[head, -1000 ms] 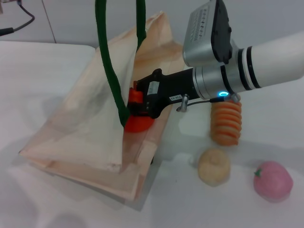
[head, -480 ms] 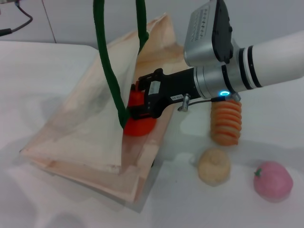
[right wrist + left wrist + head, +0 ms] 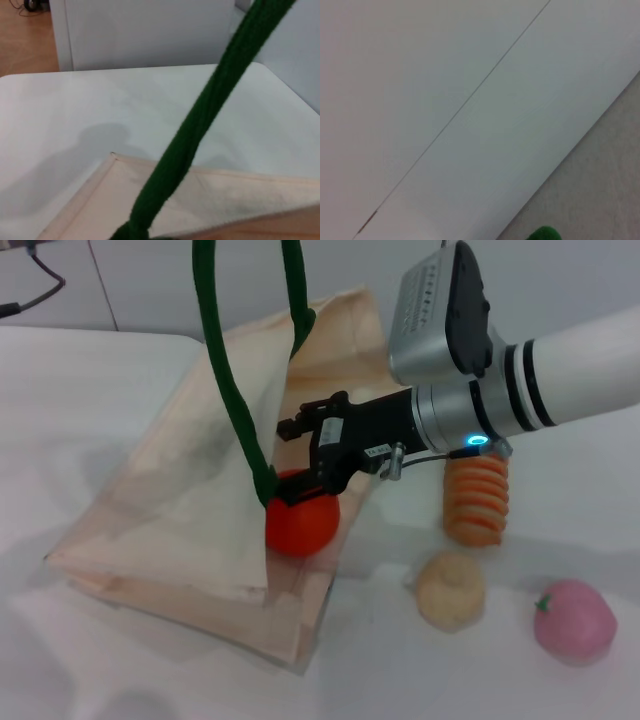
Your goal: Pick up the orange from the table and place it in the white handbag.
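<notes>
The orange lies in the open mouth of the white handbag, which slumps on the white table. The bag's dark green rope handles are pulled straight up past the top of the head view; what holds them is out of view. My right gripper is open just above the orange, its black fingers apart and off the fruit. The right wrist view shows one handle crossing over the bag's cream edge. The left wrist view shows only a wall and a bit of green handle. My left gripper is not in view.
Right of the bag stand an orange-and-cream ribbed oblong piece, a cream round piece and a pink round fruit. A dark cable hangs from my left arm at the head view's upper left.
My right gripper has opened and let go of the orange, which has dropped lower into the bag's mouth. The gripper has moved a little down and to the right.
</notes>
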Motion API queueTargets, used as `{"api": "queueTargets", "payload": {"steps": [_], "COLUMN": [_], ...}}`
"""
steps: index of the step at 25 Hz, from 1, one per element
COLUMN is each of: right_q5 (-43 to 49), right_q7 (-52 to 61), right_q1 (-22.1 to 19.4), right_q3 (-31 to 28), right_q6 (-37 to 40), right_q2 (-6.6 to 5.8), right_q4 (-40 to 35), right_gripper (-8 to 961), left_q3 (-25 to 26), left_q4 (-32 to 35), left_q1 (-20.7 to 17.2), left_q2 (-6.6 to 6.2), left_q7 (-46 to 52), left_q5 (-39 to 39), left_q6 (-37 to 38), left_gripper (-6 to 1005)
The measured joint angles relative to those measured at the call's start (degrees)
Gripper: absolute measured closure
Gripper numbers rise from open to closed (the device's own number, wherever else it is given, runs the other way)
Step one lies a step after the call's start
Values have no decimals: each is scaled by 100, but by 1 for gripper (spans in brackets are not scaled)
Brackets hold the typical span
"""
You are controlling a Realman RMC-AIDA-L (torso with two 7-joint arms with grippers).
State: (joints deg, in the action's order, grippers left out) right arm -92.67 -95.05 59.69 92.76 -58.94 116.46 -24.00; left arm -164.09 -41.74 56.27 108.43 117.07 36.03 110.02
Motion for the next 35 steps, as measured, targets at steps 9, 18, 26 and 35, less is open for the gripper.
{"api": "queueTargets", "payload": {"steps": [9,18,26,35], "right_q5": [603,1617,2127,2376], "right_q7": [581,1119,1358,1362], "right_q1": [-97,-475,-976,-1224], "right_q3": [-135,-1002,-1733,-2631], "right_q6": [153,153,140,137], "right_q2": [-89,-109,-120,-167], "right_q4": [-257,-808,-1425,-1510], "right_gripper": [141,140,140,141], "left_q3": [0,0,0,5], "left_q4": [9,280,641,656], "left_q1": [-87,-139,-262,-323], "left_q2": [-9,-99,-240,-232], "left_q7": [0,0,10,68], "left_q5": [-7,-7,-6,-5], "left_q6": [-78,-289,-517,-655], "left_gripper": [879,879,824,461]}}
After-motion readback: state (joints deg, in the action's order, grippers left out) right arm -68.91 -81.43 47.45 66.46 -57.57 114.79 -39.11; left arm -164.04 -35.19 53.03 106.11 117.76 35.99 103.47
